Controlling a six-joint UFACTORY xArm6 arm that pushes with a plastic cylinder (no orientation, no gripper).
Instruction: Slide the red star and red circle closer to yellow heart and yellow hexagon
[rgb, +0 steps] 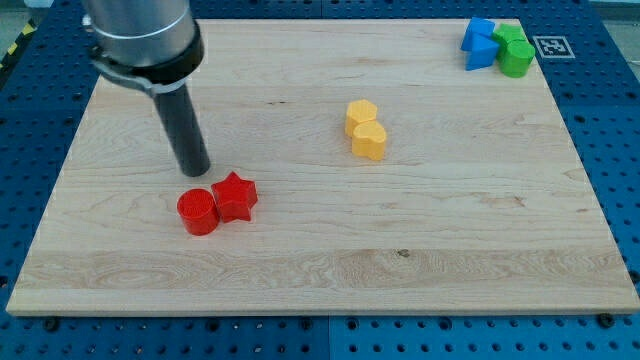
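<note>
The push looks barely begun: the red star (235, 195) and red circle (198, 211) sit touching, well apart from the yellow hexagon (361, 114) and yellow heart (369, 140), toward the view's lower left of the heart. My tip (193, 172), a bare rod with no jaws, stands just behind the circle. Both reds are upright, glossy, unmarked.

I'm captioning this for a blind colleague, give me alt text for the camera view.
My tip rests just behind the touching red circle and red star on a wooden board. The yellow hexagon and yellow heart touch near the centre; blue blocks and green blocks sit top right.
</note>
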